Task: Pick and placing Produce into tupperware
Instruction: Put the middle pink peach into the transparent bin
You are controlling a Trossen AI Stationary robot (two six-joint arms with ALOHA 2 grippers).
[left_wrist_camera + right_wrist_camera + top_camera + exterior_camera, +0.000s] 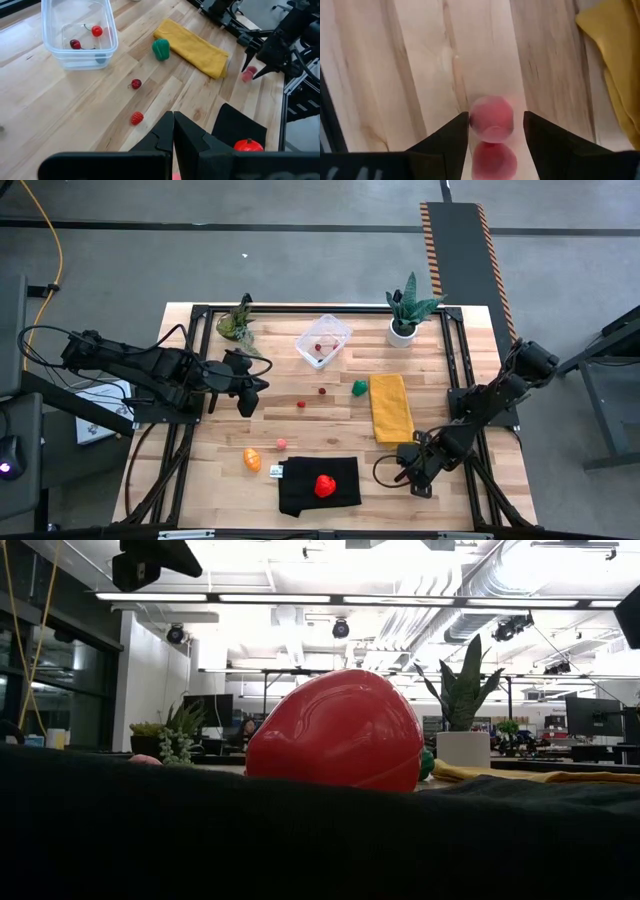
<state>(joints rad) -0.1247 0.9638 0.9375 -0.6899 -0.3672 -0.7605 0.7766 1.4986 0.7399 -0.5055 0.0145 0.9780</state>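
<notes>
The clear tupperware (323,340) stands at the far middle of the table with two red cherries (97,31) inside. Loose produce lies on the wood: a green piece (359,387), two red berries (136,84), an orange piece (252,459) and a small pink one (282,443). A big red piece (324,485) rests on a black cloth. My right gripper (495,117) is open near the table's right front, pointing down, its fingers on either side of a pink rounded piece (491,119). My left gripper (173,125) hovers shut and empty over the left side. My right gripper comes at the pink piece from above. One finger (462,125) stands right against the piece's side, and I cannot tell whether it touches. A strip of bare wood shows between the piece and the other finger (532,125).
A folded yellow cloth (391,407) lies just beyond the right gripper. The black cloth (300,492) lies at the near middle. Two potted plants (404,320) (236,320) stand along the far edge. Black frame rails run along both table sides.
</notes>
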